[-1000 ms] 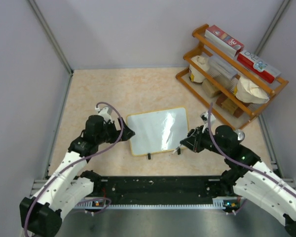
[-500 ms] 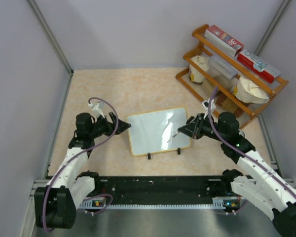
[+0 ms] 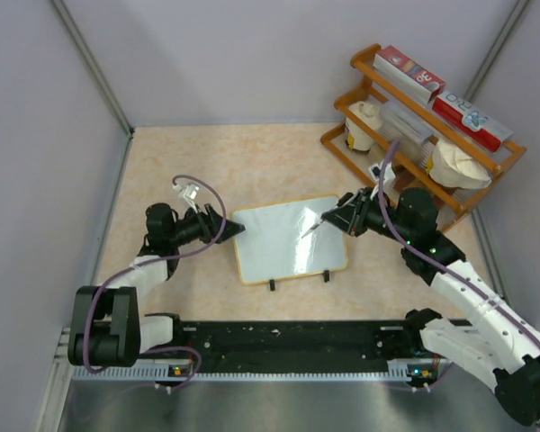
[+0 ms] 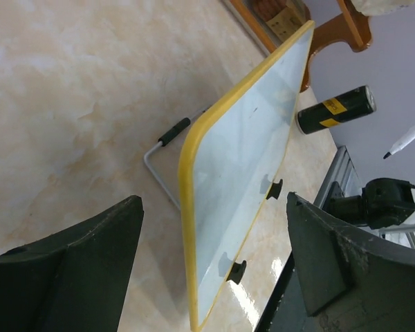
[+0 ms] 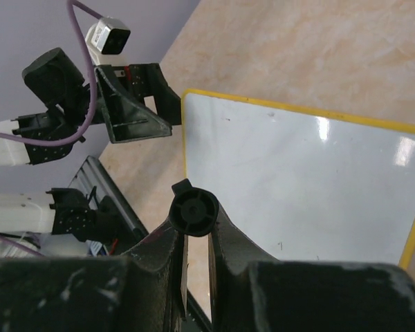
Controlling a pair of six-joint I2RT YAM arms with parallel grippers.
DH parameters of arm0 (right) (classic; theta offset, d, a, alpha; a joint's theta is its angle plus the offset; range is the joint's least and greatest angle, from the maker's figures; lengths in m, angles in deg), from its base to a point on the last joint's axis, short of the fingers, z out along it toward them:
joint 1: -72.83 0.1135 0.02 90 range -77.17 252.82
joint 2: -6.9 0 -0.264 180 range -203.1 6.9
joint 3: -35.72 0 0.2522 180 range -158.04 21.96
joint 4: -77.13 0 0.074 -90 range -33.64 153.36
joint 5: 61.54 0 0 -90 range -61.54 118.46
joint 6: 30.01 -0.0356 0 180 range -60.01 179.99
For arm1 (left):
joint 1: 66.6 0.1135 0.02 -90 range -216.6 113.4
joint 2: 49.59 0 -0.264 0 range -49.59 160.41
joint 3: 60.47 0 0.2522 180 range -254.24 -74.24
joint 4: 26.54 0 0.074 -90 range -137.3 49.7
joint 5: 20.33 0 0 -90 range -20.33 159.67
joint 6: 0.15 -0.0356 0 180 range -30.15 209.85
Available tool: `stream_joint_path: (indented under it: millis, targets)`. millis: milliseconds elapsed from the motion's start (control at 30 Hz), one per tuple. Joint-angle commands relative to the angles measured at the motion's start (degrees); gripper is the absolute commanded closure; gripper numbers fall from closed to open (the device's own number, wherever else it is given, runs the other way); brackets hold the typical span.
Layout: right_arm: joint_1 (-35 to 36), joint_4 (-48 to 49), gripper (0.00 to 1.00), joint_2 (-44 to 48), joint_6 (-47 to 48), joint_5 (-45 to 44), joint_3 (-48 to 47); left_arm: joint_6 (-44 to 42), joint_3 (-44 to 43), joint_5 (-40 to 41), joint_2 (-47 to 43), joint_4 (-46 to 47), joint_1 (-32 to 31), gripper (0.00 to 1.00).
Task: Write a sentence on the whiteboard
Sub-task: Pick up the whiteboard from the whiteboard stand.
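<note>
The whiteboard (image 3: 283, 241) has a yellowish frame and two black feet and leans on a wire stand mid-table. Its surface is blank apart from tiny specks. My left gripper (image 3: 232, 228) is open at the board's left edge. In the left wrist view (image 4: 213, 200) the jaws stand wide on either side of the board's edge (image 4: 249, 159) without touching it. My right gripper (image 3: 342, 218) is shut on a marker (image 3: 312, 226) whose tip points at the board's upper right part. In the right wrist view the marker's black end (image 5: 194, 211) sits between the fingers above the board (image 5: 304, 187).
A wooden rack (image 3: 423, 135) with boxes and wrapped items stands at the back right. A black rail (image 3: 288, 342) runs along the near edge. Grey walls close in the table on the left, back and right.
My right gripper carried the marker from the board's near right corner up to its far right part. My left arm moved a little toward the back; its gripper stays at the board's left edge.
</note>
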Motion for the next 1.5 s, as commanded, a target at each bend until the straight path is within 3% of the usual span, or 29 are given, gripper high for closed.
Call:
stream_joint_path:
  millis: [0, 300, 400, 633, 667, 767, 1067, 1233, 1467]
  targets:
    - [7.46, -1.45, 1.0, 0.03, 5.72, -12.0, -4.83, 0.91, 1.51, -6.82, 0.97, 12.26, 0.38, 0.15]
    - [10.3, 2.84, 1.0, -2.87, 5.37, -14.58, -4.92, 3.55, 3.27, -9.2, 6.32, 19.82, 0.38, 0.28]
    - [10.21, 2.77, 1.0, -2.34, 5.46, -14.58, -4.66, 4.69, 3.62, -10.26, 8.35, 22.45, 0.38, 0.37]
    - [10.3, 2.07, 1.0, -1.11, 5.9, -15.29, -4.4, 4.6, 3.63, -11.05, 10.64, 23.34, 0.29, 0.7]
    - [10.3, 1.98, 1.0, -0.93, 5.9, -15.37, -4.31, 4.34, 3.36, -11.23, 11.08, 22.99, 0.29, 0.82]
    - [10.3, 1.98, 1.0, -0.32, 5.99, -15.64, -3.96, 3.47, 2.66, -10.97, 11.78, 20.8, 0.29, 0.99]
    - [10.3, 2.42, 1.0, 1.44, 6.34, -15.9, -3.08, 2.76, 3.1, -9.03, 11.87, 19.74, -1.2, 1.0]
    - [10.3, 2.42, 1.0, 2.67, 6.69, -16.08, -2.64, 1.35, 2.57, -5.87, 12.4, 17.8, -5.41, 1.0]
    - [10.3, 1.89, 1.0, 4.34, 6.96, -16.96, -1.94, 4.6, 4.24, -2.71, 16.17, 26.15, -9.99, 1.0]
